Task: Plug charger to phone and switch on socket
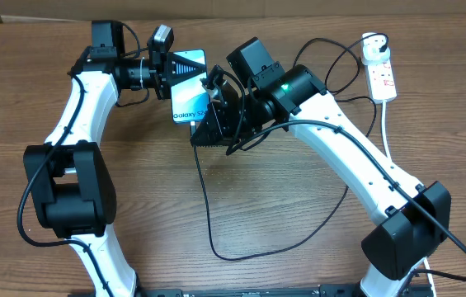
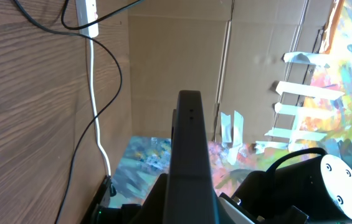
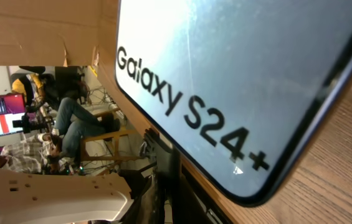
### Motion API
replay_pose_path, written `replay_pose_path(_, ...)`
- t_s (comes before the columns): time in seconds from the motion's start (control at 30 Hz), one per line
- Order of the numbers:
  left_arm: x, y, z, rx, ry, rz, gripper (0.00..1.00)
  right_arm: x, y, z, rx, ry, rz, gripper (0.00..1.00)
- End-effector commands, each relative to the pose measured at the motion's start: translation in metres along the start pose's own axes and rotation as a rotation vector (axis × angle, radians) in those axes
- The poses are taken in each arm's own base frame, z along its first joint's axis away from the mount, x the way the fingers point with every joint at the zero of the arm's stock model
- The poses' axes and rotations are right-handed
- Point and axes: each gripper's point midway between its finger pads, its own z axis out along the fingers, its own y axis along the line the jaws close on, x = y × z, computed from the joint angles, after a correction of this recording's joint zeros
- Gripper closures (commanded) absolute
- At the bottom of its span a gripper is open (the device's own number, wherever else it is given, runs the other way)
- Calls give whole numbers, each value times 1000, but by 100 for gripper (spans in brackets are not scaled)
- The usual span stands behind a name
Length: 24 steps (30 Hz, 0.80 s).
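The phone (image 1: 189,89), blue-teal with "Galaxy S24" lettering, is held up off the table, with my left gripper (image 1: 169,73) shut on its far end. In the left wrist view the phone (image 2: 190,149) rises edge-on from between the fingers. My right gripper (image 1: 209,118) is shut at the phone's near end. The charger cable (image 1: 209,206) runs out from under it, and the plug tip shows just below the phone. The phone's screen (image 3: 250,68) fills the upper right of the right wrist view. The socket (image 1: 382,74) lies at the far right with its red switches showing.
The black cable loops across the middle of the table and back up towards the white round adapter (image 1: 373,41). The socket's white cord (image 1: 388,132) trails down the right side. A cardboard wall stands beyond the table edge in the left wrist view.
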Motion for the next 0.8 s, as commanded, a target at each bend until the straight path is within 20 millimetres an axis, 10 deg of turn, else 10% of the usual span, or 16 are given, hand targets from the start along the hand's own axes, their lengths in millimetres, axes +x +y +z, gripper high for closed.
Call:
replay_pose_path(0.0, 6, -13, 3, 41, 34, 35, 96, -3, -2, -2, 9, -10, 1, 96)
replay_pose_path(0.77, 7, -12, 3, 41, 34, 44, 96, -7, 3, -2, -12, -23, 3, 97)
